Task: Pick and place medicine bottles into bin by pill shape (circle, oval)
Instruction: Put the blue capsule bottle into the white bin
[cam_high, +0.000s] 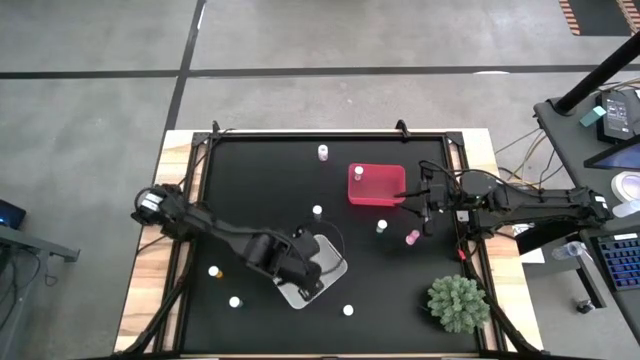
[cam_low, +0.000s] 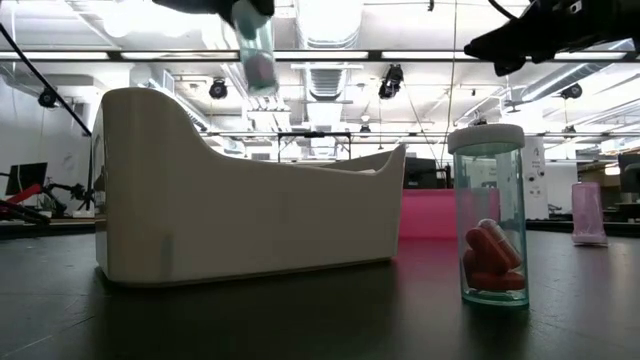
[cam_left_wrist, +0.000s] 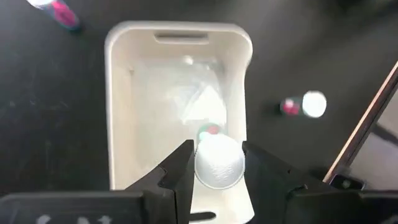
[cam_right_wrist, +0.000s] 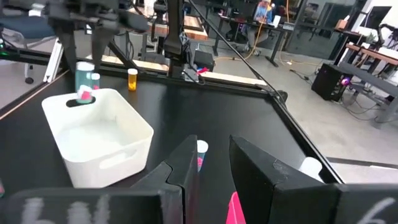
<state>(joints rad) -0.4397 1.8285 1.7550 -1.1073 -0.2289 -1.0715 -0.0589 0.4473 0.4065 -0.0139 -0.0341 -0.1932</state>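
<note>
Gripping a teal bottle (cam_left_wrist: 217, 160), left hand (cam_left_wrist: 216, 171) hovers over white bin (cam_left_wrist: 118, 93).

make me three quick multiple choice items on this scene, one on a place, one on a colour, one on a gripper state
1. Where is the bottle in the left gripper?
A. over the white bin
B. inside the pink bin
C. beside the plant

2. What colour is the square bin by the right gripper?
A. blue
B. pink
C. yellow

3. The right gripper is:
A. gripping a bottle
B. open and empty
C. out of view

Answers:
1 A, the left wrist view shows it above the white bin.
2 B, the high view shows pink.
3 B, its fingers stand apart around nothing.
</note>
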